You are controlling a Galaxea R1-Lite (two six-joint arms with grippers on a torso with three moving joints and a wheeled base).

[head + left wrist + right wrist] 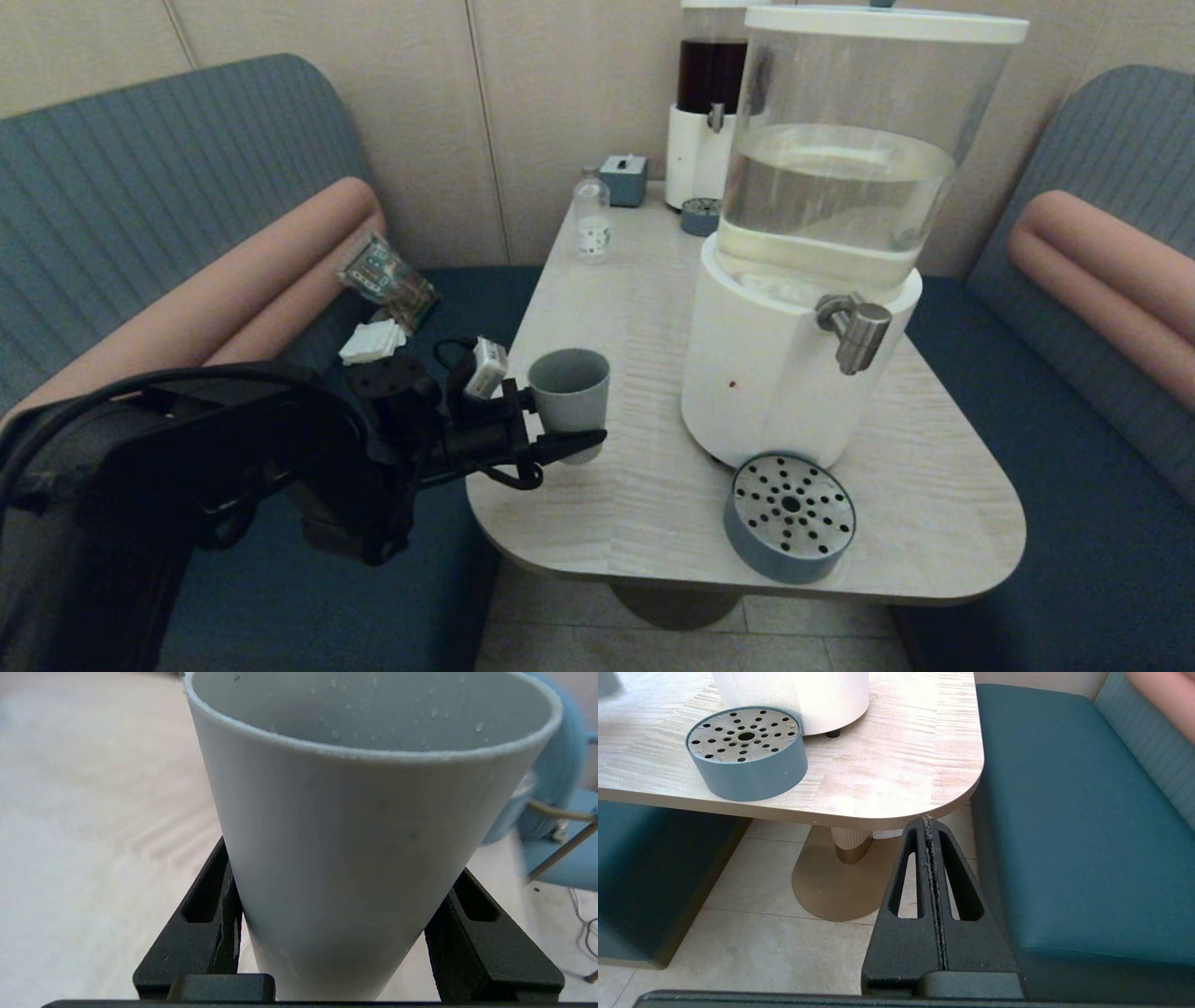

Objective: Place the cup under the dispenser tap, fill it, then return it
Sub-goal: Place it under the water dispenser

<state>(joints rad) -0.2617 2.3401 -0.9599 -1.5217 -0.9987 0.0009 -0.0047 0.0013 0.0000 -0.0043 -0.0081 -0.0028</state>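
Note:
The grey-blue cup stands upright near the table's left edge, to the left of the big clear-tank dispenser. My left gripper reaches in from the left and is shut on the cup's lower half, one finger on each side. In the left wrist view the cup fills the space between the black fingers, with water drops on its inner wall. I cannot tell whether its base touches the table. The dispenser tap juts out at the right, apart from the cup. My right gripper is shut and empty, parked below the table's near corner.
A round blue-grey drip tray lies in front of the dispenser near the table's front edge. A small clear bottle, a small box and a dark-liquid dispenser stand at the back. Padded benches flank the table; packets lie on the left one.

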